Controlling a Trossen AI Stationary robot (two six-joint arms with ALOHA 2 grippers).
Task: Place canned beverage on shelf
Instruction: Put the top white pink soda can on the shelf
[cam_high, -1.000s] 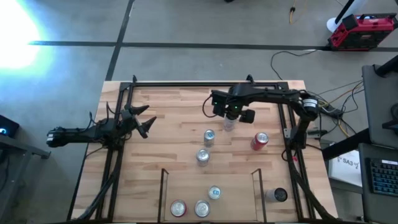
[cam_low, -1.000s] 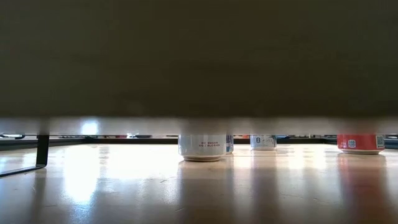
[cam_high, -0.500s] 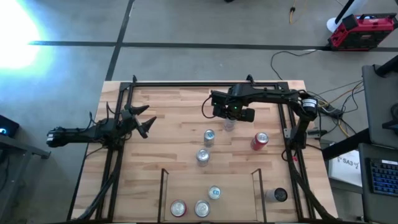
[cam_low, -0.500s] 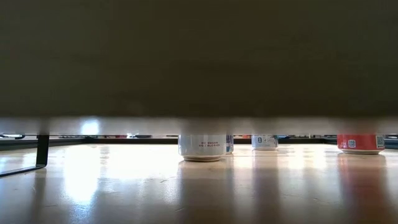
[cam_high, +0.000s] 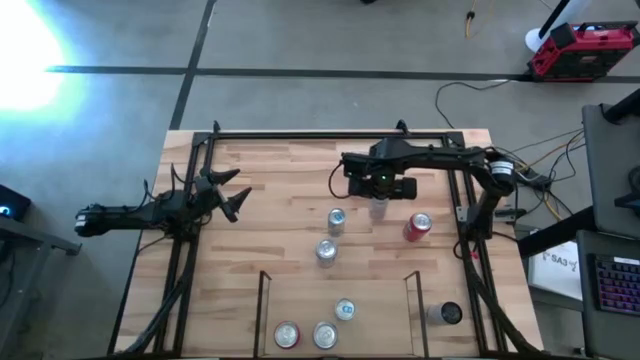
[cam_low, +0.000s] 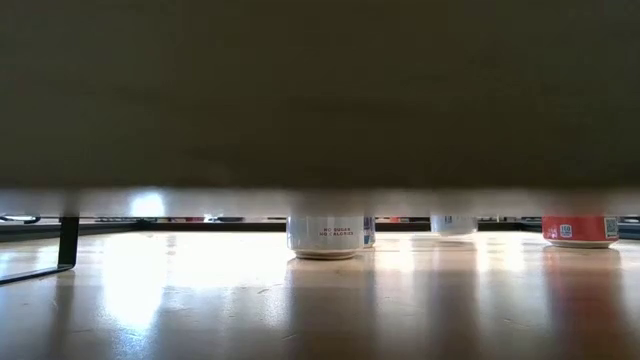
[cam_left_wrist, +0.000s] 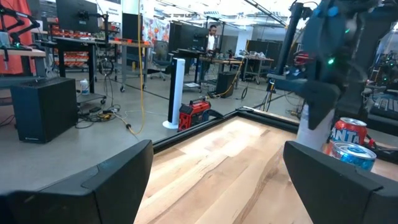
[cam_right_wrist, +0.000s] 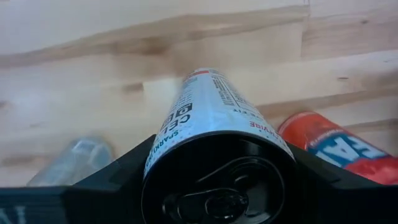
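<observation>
Right gripper (cam_high: 378, 196) is clamping a white can (cam_right_wrist: 214, 121) upright at mid-table; the shelf (cam_high: 335, 285) is lying toward 6 o'clock. Left gripper (cam_high: 232, 195) is idling open, farther off.

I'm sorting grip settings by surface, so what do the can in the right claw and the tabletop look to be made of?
The white can in the right claw looks like thin metal, probably aluminium: a dark, glossy pull-tab lid and a smooth printed wall. The tabletop looks like light wood in glued strips, with grain lines visible and a sheen that mirrors the cans in the low view.
</observation>
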